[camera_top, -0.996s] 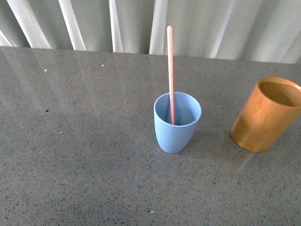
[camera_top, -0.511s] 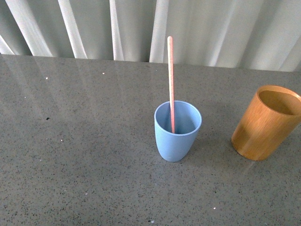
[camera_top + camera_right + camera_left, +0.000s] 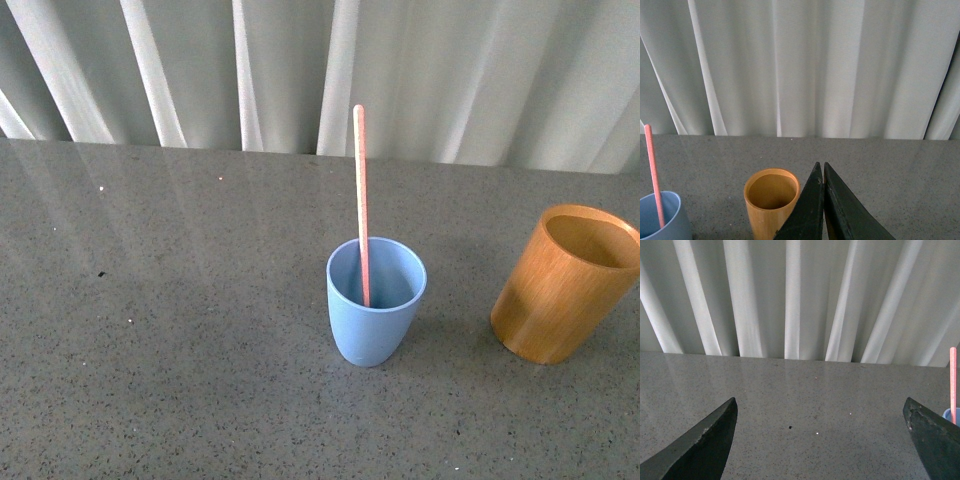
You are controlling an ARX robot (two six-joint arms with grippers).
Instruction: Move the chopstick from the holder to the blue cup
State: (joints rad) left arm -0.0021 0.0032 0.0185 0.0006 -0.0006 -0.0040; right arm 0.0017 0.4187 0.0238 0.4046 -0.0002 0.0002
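The pink chopstick [image 3: 361,200] stands upright in the light blue cup [image 3: 375,322] at the table's middle. The orange-brown wooden holder [image 3: 562,287] stands empty to the right of the cup. Neither gripper shows in the front view. In the left wrist view my left gripper [image 3: 821,412] is open and empty over bare table, with the chopstick [image 3: 953,382] and the cup's rim [image 3: 951,416] at the picture's edge. In the right wrist view my right gripper [image 3: 820,167] is shut on nothing, beside the holder [image 3: 771,202]; the cup [image 3: 662,220] and chopstick [image 3: 653,175] stand further off.
The grey speckled table [image 3: 180,330] runs back to a white pleated curtain [image 3: 300,70] along its far edge.
In the front view the cup, chopstick and holder have slid lower in the picture and more curtain shows. The things themselves have not moved relative to each other.
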